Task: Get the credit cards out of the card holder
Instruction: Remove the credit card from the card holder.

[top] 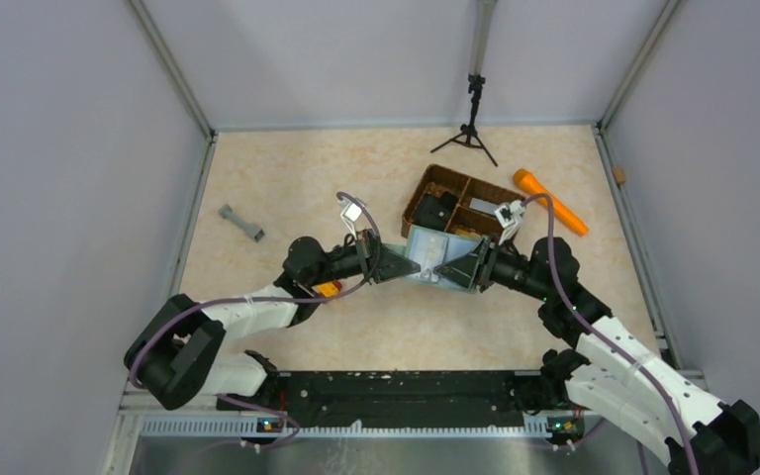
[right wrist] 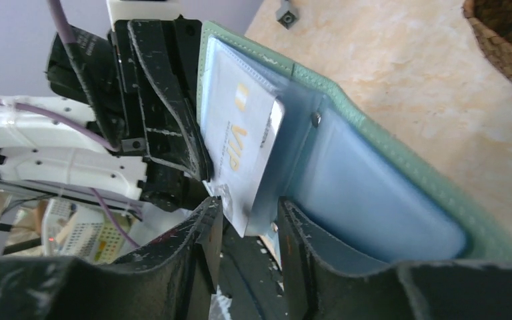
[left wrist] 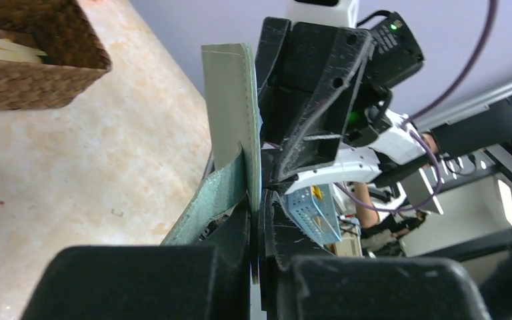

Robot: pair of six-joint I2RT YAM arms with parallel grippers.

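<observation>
Over the beige tabletop point(top: 287, 168), the card holder point(top: 431, 247) is pinched tight by the left hand point(top: 412, 268). A white card point(right wrist: 240, 140) is seen inside the half-open right hand point(right wrist: 250, 215).

You have the card holder point(top: 438, 259) just in front of the basket point(top: 455, 174), the torch point(top: 550, 201) just right of it, the tripod point(top: 473, 124) behind it, the small bar point(top: 241, 223) well to its left.

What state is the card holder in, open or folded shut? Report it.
Open: the card holder is spread, pale blue inside exposed, a VIP card visible inside.
</observation>
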